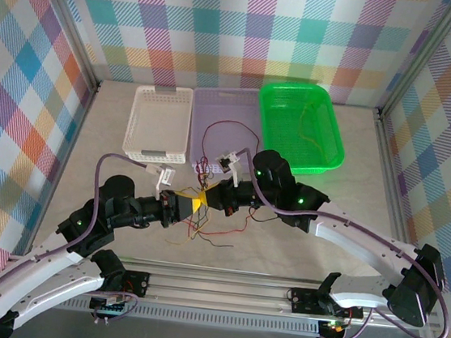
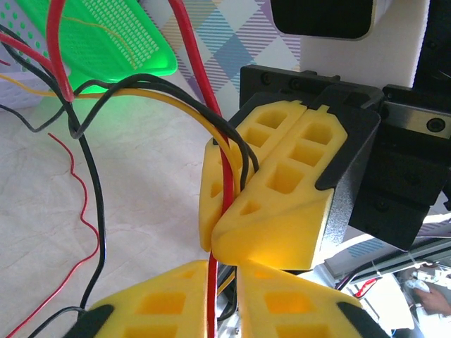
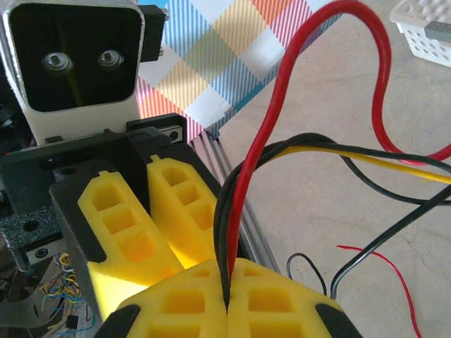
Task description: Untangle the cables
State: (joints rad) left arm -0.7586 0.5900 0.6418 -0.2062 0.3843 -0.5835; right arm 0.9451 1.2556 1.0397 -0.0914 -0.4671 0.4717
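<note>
Where both arms bend inward and meet tip to tip over the table [image 1: 107,139], left gripper [image 1: 191,205] is still closing and right gripper [image 1: 209,200] clamps tight on the cables [image 2: 226,179]: red, black, yellow, seemingly crossed between them.

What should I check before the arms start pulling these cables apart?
1. Grip of left tool on the cables: not ok, still closing.
2. Grip of right tool on the cables: ok, shut.
3. Gap between the tools: not ok, their fingers nearly meet.
4. Red, black and yellow strands separated: not ok, bunched at the grips.
5. Slack to pull: ok, loose loops lie on the table.
</note>
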